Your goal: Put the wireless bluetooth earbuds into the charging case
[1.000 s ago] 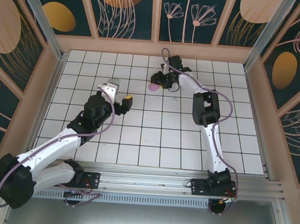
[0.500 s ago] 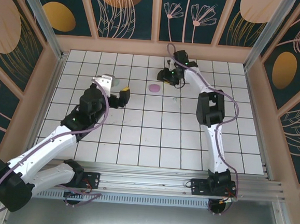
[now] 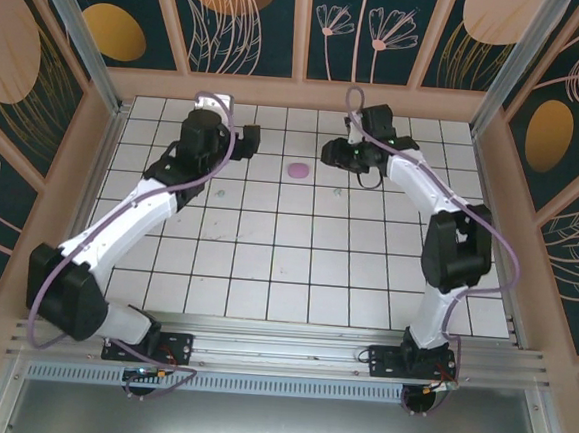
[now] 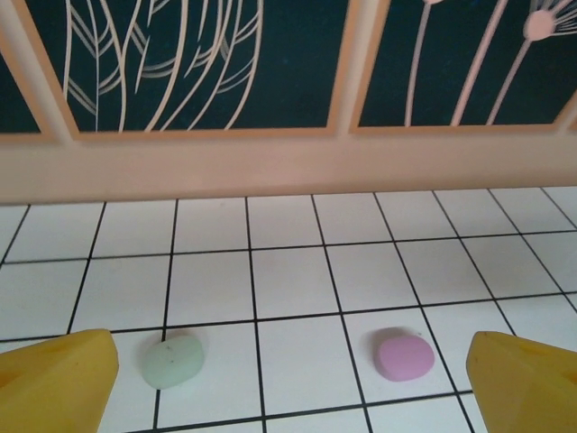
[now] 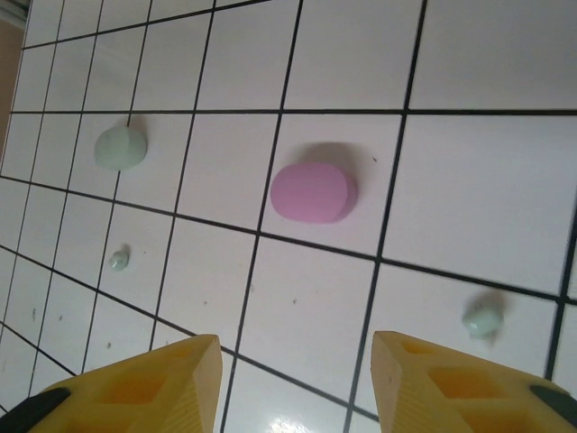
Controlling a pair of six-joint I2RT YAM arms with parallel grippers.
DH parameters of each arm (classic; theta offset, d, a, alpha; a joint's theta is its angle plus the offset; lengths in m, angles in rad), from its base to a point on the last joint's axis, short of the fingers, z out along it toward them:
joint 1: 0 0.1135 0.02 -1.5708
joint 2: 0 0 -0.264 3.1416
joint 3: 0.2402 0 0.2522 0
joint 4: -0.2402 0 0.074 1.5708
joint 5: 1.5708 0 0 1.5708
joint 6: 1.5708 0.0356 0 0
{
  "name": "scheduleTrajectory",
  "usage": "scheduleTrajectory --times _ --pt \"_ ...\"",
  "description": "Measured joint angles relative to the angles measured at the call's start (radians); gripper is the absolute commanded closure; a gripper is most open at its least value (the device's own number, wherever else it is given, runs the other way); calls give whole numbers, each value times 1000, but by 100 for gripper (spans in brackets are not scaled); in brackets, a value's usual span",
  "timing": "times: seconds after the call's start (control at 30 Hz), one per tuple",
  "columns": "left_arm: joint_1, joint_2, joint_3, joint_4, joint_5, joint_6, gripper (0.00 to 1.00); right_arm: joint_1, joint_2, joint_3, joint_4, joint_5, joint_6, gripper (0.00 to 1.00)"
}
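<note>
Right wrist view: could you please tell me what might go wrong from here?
The mint earbud just ahead of the open right end effector is tiny and loose; a clumsy pinch could flick it away. The pink case looks closed, so nothing would fit until it is opened.

A pink charging case point(image 3: 297, 170), a smooth closed oval, lies flat on the far middle of the tiled bench. A pale mint charging case point(image 4: 171, 361), also closed, lies well to its left. One tiny mint earbud point(image 5: 482, 317) lies loose, slightly nearer and right of the pink case. Another mint earbud point(image 5: 118, 261) lies near the mint case.
</note>
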Motion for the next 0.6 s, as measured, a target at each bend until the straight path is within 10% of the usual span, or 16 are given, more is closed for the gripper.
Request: scheduleTrajectory --times 0.6 --pt "240 608 415 -210 112 -189 11 0 -315 -409 217 86 89 51"
